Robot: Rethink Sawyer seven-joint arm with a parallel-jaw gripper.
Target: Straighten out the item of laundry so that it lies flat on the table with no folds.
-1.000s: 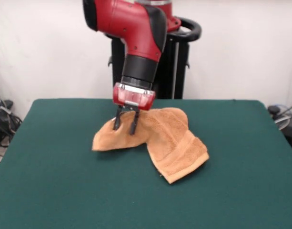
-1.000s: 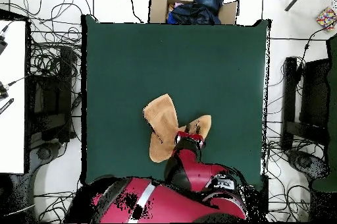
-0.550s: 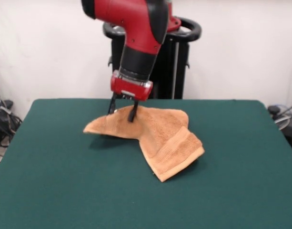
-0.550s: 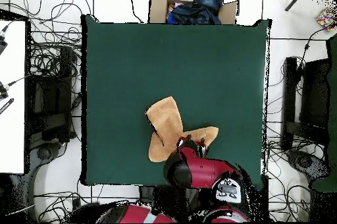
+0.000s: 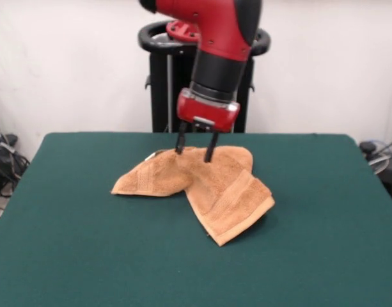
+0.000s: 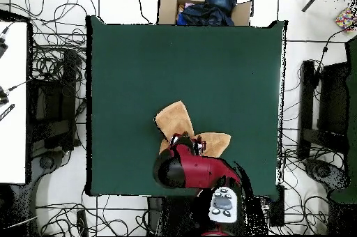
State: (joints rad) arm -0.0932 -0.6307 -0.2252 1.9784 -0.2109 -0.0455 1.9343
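I see a cardboard box [image 6: 202, 4] of dark clothes beyond the green worktop [image 5: 74, 243]. My red arm [image 6: 192, 171] hides part of the towel [image 5: 202, 185] from above. The end effector [image 5: 194, 148] has its fingers parted, tips at the towel's rear fold, gripping nothing. The crumpled towel lies mid-worktop, forming a bent V.

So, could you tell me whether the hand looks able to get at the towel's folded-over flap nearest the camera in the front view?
Probably yes: the hand, open, hovers at the towel's far edge, and nothing covers that flap or stands on the table nearby.
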